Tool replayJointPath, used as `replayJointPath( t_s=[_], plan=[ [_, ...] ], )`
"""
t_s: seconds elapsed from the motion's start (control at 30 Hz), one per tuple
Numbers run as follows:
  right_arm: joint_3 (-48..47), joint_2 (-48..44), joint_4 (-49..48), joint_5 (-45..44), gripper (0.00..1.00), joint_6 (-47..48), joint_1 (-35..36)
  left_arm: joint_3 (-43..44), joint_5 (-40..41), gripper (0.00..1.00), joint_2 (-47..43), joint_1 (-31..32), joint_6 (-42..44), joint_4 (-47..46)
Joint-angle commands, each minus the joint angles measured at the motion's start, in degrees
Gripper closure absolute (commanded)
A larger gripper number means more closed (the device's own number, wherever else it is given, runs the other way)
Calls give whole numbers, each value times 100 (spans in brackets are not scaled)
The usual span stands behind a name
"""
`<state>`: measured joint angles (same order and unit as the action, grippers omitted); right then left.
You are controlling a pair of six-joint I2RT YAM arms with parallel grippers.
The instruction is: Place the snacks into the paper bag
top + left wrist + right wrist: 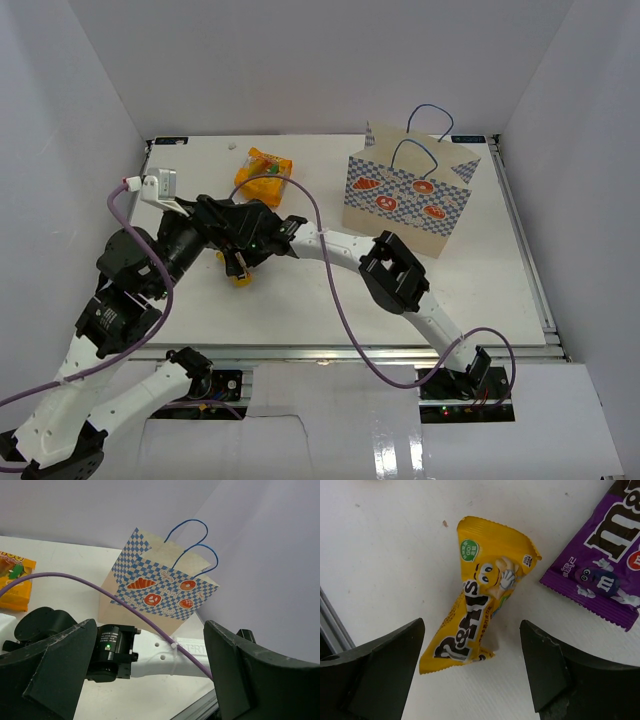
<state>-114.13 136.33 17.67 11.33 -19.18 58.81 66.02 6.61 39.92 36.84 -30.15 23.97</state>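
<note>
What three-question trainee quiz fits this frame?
1. Fill in: the cream checkered paper carrier bag stands ____ (upright/toppled).
2. True or false: the right gripper has closed on the small yellow candy packet.
3. What lies right beside that packet? A: orange crinkly bag. B: small purple candy packet. C: the paper bag.
Key: 1 upright; 2 false, its jaws stand open on either side of it; 3 B.

Three snacks (one orange bag (265,170), one yellow packet (477,615), one purple packet (602,555)) and one paper bag (410,195).
</note>
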Motion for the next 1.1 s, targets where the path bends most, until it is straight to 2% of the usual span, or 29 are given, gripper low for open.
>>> replayJointPath(
  t_s=[0.0,0.13,0.27,0.33,0.43,0.57,0.63,0.67,0.73,0.77,0.87,0.97,1.07],
  plan=[
    [-207,165,-361,-395,18,-218,69,-10,7,2,-160,-19,-52,126],
    [-92,306,-466,-465,27,-78,78,16,-2,2,-283,-19,-35,161],
    [4,280,-589,-562,41,168,113,16,42,2,-353,-19,53,179],
    [144,193,-650,-580,44,388,114,-10,33,2,-319,-19,80,179],
    [451,-70,-747,-344,56,862,88,-89,-37,2,-292,-19,185,91],
    [899,-650,-748,1033,72,1880,-132,-273,-28,2,-371,-19,255,-111],
    [1137,-1184,-713,2298,76,2704,-386,-361,15,2,-441,-19,264,-216],
    [1347,-1388,-617,3104,77,2918,-492,-431,24,2,-502,-19,273,-347],
    [1445,-1923,-362,3593,78,3339,-764,-476,59,2,-555,-19,325,-480],
    [1481,-2109,-4,3917,78,3838,-844,-485,51,2,-564,-19,352,-585],
    [1586,-2856,734,4000,78,4735,-1151,-467,68,2,-565,-19,510,-787],
    [1735,-3620,1106,3694,79,5299,-1476,-423,191,2,-486,-19,651,-937],
    [1824,-4333,1300,3438,78,5521,-1959,-449,454,2,-398,-19,677,-990]
  ],
)
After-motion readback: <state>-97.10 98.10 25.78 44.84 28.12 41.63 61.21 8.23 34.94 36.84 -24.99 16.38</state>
